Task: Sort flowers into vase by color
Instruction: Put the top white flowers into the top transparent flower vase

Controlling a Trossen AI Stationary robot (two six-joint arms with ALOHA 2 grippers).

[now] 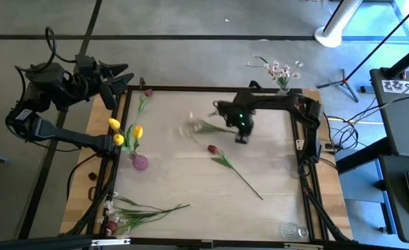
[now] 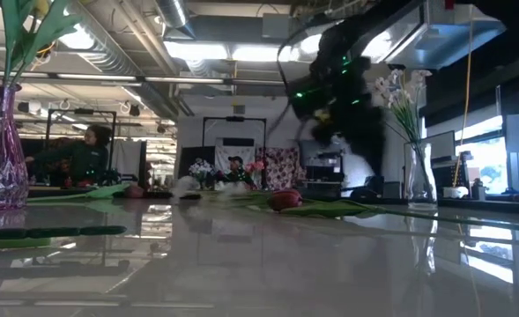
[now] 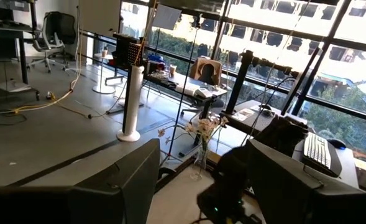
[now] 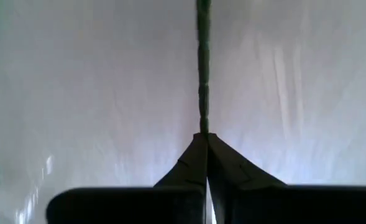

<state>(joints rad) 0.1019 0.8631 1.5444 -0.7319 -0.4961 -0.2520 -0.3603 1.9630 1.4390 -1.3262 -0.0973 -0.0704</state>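
Observation:
My right gripper [image 1: 242, 137] hangs over the middle of the table, pointing steeply down and shut on a green stem [image 4: 202, 93]. That stem belongs to a blurred spray of white-pink blossoms [image 1: 196, 127] reaching toward the table's left. A dark red tulip [image 1: 212, 148] lies flat on the table just near of it. The purple vase [image 1: 140, 162] at the left holds yellow tulips [image 1: 137, 131]. A clear vase [image 1: 282, 86] at the far edge holds white-pink blossoms [image 1: 282, 69]. My left gripper [image 1: 117, 80] waits open beyond the far left corner. My right gripper pinches the spray's thin green stem [image 4: 202, 127] between its two shut fingertips [image 4: 192, 158]. It comes at the stem from above, slanting steeply down. The stem runs straight on past the tips, and the blossom end [image 1: 194, 128] trails toward the table's left. I cannot tell whether that end is clear of the table.
Another dark red tulip [image 1: 147, 92] lies at the far left corner. Several more flowers [image 1: 138, 210] lie by the near left corner. A small clear glass [image 1: 294, 230] stands at the near right. A black frame [image 1: 308, 173] borders the table.

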